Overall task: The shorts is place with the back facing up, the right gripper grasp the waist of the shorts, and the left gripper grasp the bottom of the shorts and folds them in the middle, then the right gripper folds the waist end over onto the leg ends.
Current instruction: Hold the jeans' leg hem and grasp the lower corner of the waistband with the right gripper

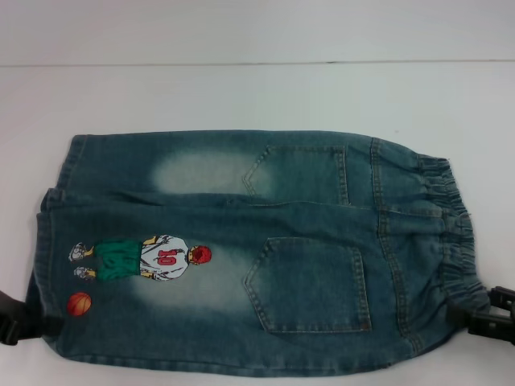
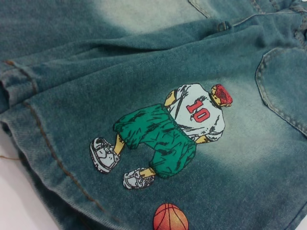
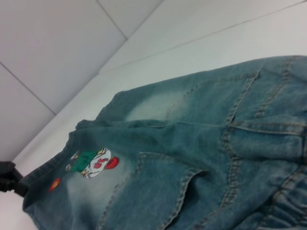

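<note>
I read the shorts [image 1: 241, 257] as spread flat on the white table [image 1: 241, 88], back side up, lying crosswise in front of the robot with the elastic waistband [image 1: 451, 233] toward its right and the leg hems [image 1: 56, 201] toward its left. Both back patch pockets face up; the nearer one [image 1: 310, 285] sits just inside the waistband. The cartoon basketball player [image 1: 141, 259] is printed on the nearer leg close to the hem, with the orange ball [image 1: 79, 304] just beside him on the robot's side.

The left gripper [image 1: 12, 318] shows as a black shape at the near hem corner, touching the denim edge. Its fingers are nearly closed, with cloth between them.

The right gripper [image 1: 495, 315] sits at the near end of the waistband, against the gathered elastic. Its finger spacing and grip I cannot make out.

The left wrist camera is filled by the player print [image 2: 168, 136] and hem stitching.
</note>
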Robot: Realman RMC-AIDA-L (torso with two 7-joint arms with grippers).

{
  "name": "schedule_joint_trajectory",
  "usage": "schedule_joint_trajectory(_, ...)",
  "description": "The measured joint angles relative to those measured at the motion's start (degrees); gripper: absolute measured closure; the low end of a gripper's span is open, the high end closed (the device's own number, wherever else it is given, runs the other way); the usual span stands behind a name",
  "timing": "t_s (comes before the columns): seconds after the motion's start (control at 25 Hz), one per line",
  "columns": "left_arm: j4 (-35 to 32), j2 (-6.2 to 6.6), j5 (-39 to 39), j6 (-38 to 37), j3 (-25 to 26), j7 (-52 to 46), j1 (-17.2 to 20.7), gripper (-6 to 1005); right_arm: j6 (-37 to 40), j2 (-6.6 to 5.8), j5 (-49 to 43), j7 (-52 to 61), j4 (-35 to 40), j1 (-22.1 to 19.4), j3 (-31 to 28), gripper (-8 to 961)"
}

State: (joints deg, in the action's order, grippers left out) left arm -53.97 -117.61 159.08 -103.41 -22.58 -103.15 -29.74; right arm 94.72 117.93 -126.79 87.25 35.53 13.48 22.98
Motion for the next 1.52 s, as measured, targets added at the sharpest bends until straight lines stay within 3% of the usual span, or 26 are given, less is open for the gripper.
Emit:
schedule_joint_trajectory(0.28,0.65,0.1,0.09,0.14,0.0,-0.1,-0.15,964,1.45,0.62,-1.14,-0.2,-0.02,-0.77,0.1,39)
schedule_joint_trajectory(0.68,0.73,0.0,0.16,0.14,0.0,-0.12,-0.55,964,1.8,0.17,-0.9,-0.46,0.3,-2.84,-0.8,39)
schedule_joint_trajectory(1.0,0.72,-0.09,0.18,0.14,0.0,-0.18,-0.66,965,1.68,-0.48,-1.06,-0.32,0.66,-3.18,-0.86,151)
schedule_joint_trajectory(1.52,0.7,-0.17,0.18,0.14,0.0,-0.68,-0.81,963,1.25,-1.79,-1.12,0.55,0.77,-2.55,-0.82,726)
